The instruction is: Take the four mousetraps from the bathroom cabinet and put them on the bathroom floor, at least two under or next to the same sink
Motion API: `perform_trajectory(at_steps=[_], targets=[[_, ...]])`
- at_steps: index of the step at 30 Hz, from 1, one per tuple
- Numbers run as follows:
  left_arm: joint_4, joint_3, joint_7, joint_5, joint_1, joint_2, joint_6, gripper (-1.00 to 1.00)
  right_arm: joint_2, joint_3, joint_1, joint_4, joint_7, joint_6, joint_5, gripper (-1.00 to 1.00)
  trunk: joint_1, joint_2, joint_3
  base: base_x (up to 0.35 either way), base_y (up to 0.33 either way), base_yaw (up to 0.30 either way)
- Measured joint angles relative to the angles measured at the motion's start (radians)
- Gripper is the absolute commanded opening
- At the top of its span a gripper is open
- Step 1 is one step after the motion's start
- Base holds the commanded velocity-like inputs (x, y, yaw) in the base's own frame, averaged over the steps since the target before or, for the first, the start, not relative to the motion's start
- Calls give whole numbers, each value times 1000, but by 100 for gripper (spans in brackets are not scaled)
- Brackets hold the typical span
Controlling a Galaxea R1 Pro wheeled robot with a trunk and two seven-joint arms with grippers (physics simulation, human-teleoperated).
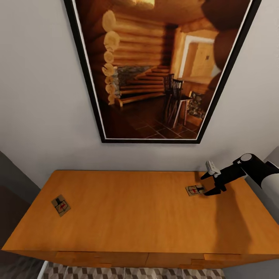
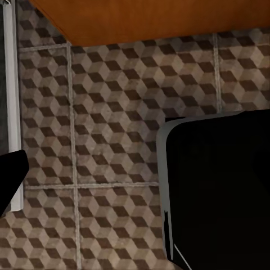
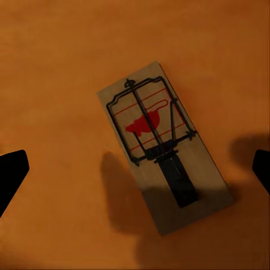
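Orange-brown wooden cabinet (image 1: 128,217) top carries a flat tan wooden mousetrap (image 3: 163,152) — light, stiff; right pincer (image 1: 207,183) wide above it at three o'clock — grip the long edges.

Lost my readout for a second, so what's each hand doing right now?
Right hand: open, holding nothing, poised over the mousetrap on the cabinet.
Left hand: cannot be told; just one dark fingertip shows over the tiled floor.

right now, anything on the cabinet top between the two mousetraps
No: in the head view only bare cabinet top separates the left mousetrap from the right mousetrap.
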Motion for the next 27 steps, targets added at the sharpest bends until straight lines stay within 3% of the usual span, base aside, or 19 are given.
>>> perform_trajectory(at_steps=[27], targets=[[0, 0, 0, 0, 0, 0, 0, 100, -1, 0, 0, 5, 1, 0, 0, 100, 0, 0, 0, 13, 2, 0]])
